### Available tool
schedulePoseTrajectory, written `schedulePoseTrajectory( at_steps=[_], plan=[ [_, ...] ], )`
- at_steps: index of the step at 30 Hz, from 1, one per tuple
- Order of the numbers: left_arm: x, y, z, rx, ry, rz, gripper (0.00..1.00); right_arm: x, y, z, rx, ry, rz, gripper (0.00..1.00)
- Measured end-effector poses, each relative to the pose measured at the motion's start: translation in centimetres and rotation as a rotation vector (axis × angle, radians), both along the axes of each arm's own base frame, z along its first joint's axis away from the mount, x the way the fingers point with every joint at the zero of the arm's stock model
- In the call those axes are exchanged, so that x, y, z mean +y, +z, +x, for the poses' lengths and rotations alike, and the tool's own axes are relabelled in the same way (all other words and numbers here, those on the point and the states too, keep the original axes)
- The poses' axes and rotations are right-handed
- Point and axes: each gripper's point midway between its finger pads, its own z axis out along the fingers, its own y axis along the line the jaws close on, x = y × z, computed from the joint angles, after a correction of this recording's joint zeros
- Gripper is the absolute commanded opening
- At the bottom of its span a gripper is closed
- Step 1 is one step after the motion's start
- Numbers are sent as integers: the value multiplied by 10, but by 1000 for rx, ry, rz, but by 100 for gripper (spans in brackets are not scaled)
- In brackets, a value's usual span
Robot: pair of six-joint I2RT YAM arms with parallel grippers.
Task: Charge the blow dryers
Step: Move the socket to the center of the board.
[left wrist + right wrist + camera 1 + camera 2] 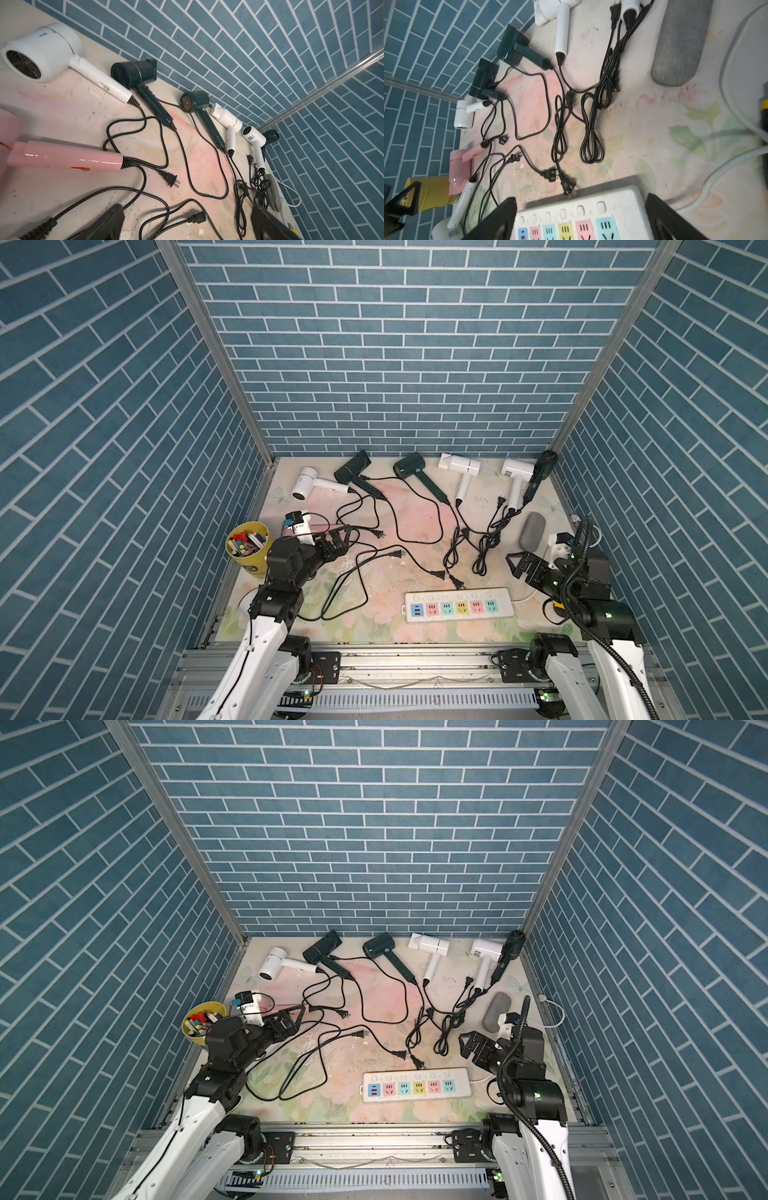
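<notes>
Room: blue brick-patterned walls are closing round a flowered surface (374, 626) on three sides.
Back wall: the blow dryers (409, 466) are lying in a row, from the white dryer (305, 485) to the dark dryer (544, 464) in the corner; the pink dryer (62, 160) is lying apart, near the left arm.
Front: the power strip (457, 605) is lying flat, every socket looking empty.
Claws: the left claw (188, 207) is hanging wide apart over loose cords (116, 188), gripping nothing; the right claw (581, 197) is hovering just as wide and empty near the strip.
Step, as I'm reading it: choosing a first plug.
Doing it well: I'd be going for the plug (568, 186) lying just beside the strip, pinching its body, keeping the prongs clear, and pressing straight down while the other claw is steadying the strip.
</notes>
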Motion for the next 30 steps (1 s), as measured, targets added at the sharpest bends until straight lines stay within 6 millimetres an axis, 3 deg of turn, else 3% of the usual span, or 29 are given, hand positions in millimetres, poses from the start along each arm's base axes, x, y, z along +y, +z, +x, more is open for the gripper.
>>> schedulePoseTrajectory(
  at_steps=[6,15,23,30],
  plan=[
    [-1,-17,11,44,7,-14,99,32,-16,-19,105,152,23,99],
    [-1,-11,12,14,8,-5,100,77,-51,-62,267,394,-40,98],
    [-1,-17,15,30,4,7,99,98,-85,-113,395,570,-180,95],
    [-4,-23,16,47,-4,11,99,110,-119,-122,473,604,-355,89]
  ],
)
